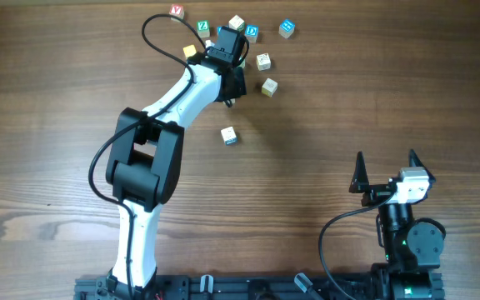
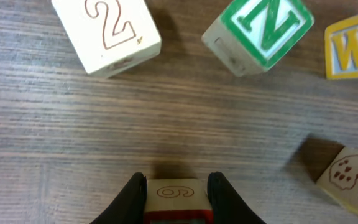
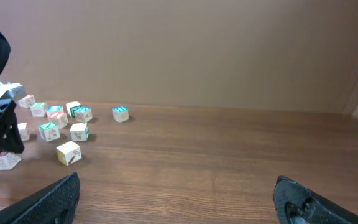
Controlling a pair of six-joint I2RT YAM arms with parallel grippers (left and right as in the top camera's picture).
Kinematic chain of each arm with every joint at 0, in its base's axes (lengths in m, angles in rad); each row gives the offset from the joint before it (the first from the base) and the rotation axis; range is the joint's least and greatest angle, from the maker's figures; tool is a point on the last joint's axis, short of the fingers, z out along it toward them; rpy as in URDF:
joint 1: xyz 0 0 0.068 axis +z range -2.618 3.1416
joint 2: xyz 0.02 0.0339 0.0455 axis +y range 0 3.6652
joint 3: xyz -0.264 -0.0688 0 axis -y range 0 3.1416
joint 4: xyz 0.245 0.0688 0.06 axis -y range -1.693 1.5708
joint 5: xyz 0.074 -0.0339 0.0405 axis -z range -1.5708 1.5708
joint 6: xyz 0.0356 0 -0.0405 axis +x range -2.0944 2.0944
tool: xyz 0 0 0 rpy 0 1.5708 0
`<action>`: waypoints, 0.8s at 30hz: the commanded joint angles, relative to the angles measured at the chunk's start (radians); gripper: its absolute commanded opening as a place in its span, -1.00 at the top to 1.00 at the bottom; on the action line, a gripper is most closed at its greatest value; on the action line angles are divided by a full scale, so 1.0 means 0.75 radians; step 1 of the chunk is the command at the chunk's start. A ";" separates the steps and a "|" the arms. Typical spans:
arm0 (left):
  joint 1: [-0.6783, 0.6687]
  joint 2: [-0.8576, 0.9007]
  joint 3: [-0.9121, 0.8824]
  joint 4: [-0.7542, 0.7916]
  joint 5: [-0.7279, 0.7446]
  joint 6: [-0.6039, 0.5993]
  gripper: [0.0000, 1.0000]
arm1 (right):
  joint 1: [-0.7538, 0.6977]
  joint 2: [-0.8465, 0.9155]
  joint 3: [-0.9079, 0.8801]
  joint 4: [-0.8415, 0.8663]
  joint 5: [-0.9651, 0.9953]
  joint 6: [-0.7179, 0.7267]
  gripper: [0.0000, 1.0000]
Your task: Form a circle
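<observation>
Wood-grain worktop (image 1: 348,83), tan wall (image 3: 197,50); wooden cubes (image 1: 263,62) at twelve o'clock. Clamping 6 cube (image 2: 178,194) with left gripper (image 2: 178,182); holding right gripper (image 3: 176,182) apart.

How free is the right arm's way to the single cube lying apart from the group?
Probably free: only bare table lies between its open fingers and that cube; the left arm is beyond it.

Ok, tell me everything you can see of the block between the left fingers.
The block is a small wooden cube, its cream top face bearing a thin brown outlined 6 or 9. Red shows along its near edge. It sits square between the black left fingers, which touch two opposite sides. Whether it rests on the wooden table is unclear; no other cube touches it.
</observation>
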 commanded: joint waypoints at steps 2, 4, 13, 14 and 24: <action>-0.007 -0.139 0.002 -0.091 0.201 0.042 0.60 | 0.006 -0.007 -0.001 0.004 0.022 -0.007 -0.99; -0.013 -0.154 0.002 -0.126 0.278 0.092 0.60 | 0.006 -0.007 -0.001 0.004 0.022 -0.007 -0.99; -0.136 -0.151 -0.005 -0.271 0.299 0.212 0.56 | 0.006 -0.007 -0.001 0.004 0.022 -0.007 -1.00; -0.153 -0.151 -0.012 -0.279 0.291 0.212 0.56 | 0.006 -0.007 -0.001 0.004 0.022 -0.007 -0.99; -0.311 -0.151 -0.102 -0.271 -0.030 0.322 0.53 | 0.006 -0.007 -0.001 0.004 0.022 -0.007 -1.00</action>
